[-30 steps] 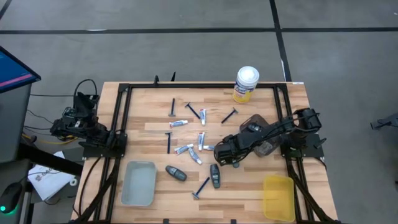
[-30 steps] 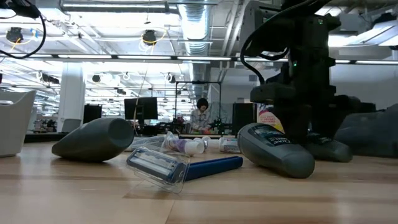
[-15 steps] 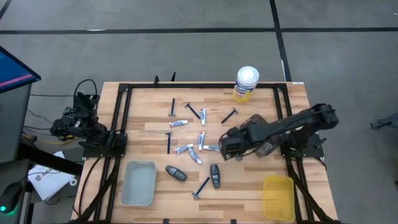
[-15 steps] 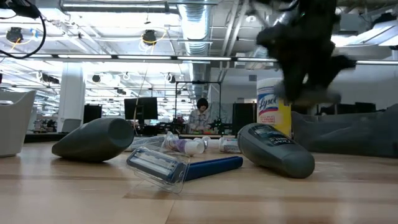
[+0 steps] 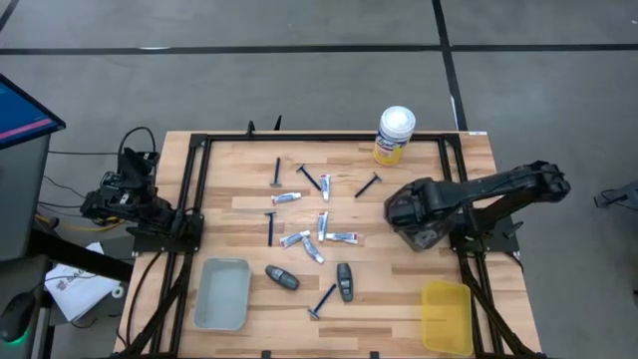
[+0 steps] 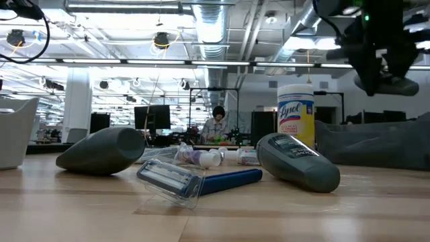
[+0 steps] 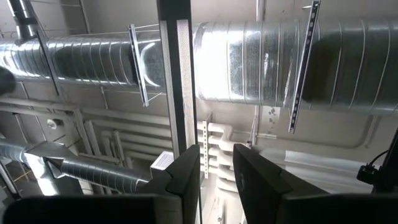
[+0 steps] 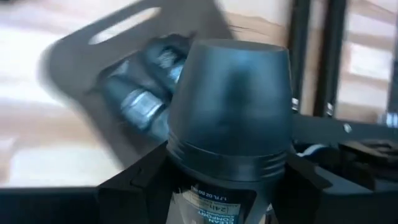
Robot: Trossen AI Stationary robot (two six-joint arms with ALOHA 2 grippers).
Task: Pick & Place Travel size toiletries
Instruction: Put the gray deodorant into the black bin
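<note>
High view: the right gripper point(image 5: 402, 206) hangs over the dark tray point(image 5: 431, 237) at the table's right side, clenched around a dark grey oval container point(image 8: 229, 112), which fills the right wrist view. Razors point(image 5: 324, 298), white tubes point(image 5: 343, 237) and two more grey containers point(image 5: 345, 281) lie scattered mid-table. The left gripper point(image 7: 215, 177) waits off the table's left edge, fingers slightly apart.
</note>
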